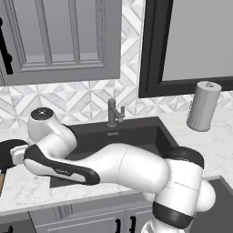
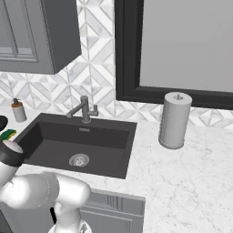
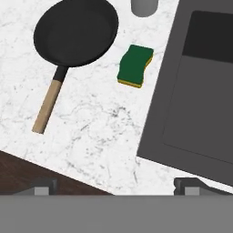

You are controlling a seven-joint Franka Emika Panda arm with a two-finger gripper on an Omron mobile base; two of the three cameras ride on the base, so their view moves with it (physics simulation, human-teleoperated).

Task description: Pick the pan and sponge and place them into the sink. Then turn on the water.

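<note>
In the hand view the black pan (image 3: 76, 32) lies flat on the white marble counter, its wooden handle (image 3: 48, 107) pointing toward me. The green-topped sponge (image 3: 134, 66) lies between the pan and the dark sink (image 3: 195, 91). My gripper (image 3: 116, 187) hangs open above the counter, short of both, with nothing between its widely spread fingertips (image 3: 43, 189). The right base view shows the sink (image 2: 104, 132) with its silver drain (image 2: 79, 159), the faucet (image 2: 84, 109), and the sponge (image 2: 7, 134) at the left edge. No water stream is in view.
A grey soap dispenser (image 2: 18, 110) stands behind the sponge by the wall. A paper towel roll (image 2: 174, 120) stands right of the sink. The counter's front edge runs along the lower left of the hand view, with dark floor (image 3: 27, 175) beyond it. Cabinets hang above.
</note>
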